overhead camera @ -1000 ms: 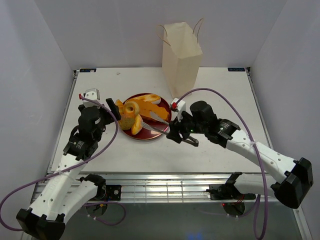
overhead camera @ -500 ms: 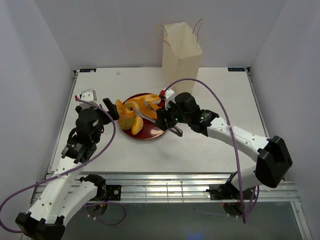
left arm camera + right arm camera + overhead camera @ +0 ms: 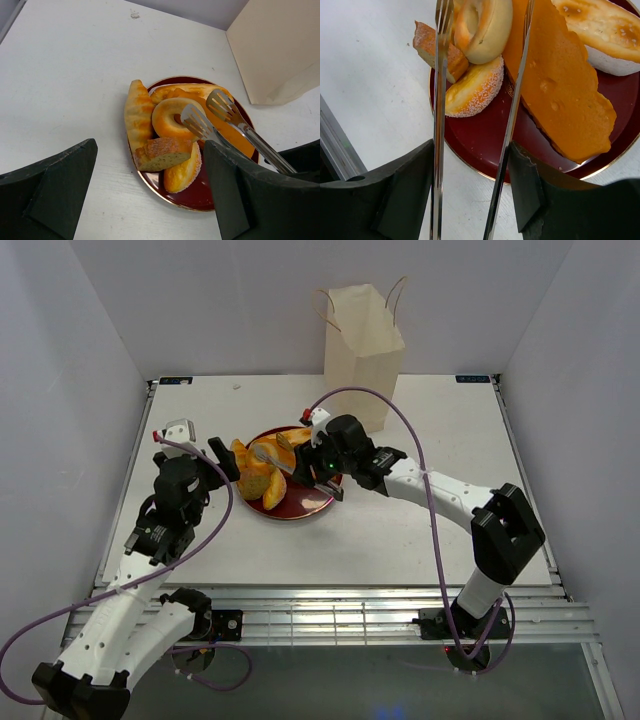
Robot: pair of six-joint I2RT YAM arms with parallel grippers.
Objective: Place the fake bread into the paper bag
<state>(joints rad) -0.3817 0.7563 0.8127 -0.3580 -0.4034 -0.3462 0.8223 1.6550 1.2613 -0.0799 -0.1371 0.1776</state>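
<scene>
Presently, bread (image 3: 170, 125): heaped on red plate (image 3: 200, 197).
Right gripper (image 3: 470, 150): clenched on tongs (image 3: 439, 125), tips over bread.
Left gripper (image 3: 150, 150): released, empty.

Nothing can be read here, whether text, brand, number or sign. Two small blue labels (image 3: 176, 380) sit at the far corners of the table (image 3: 420, 535), one on each side, but their print is too small to make out. The visible faces of the paper bag (image 3: 362, 350) show no legible marking.
</scene>
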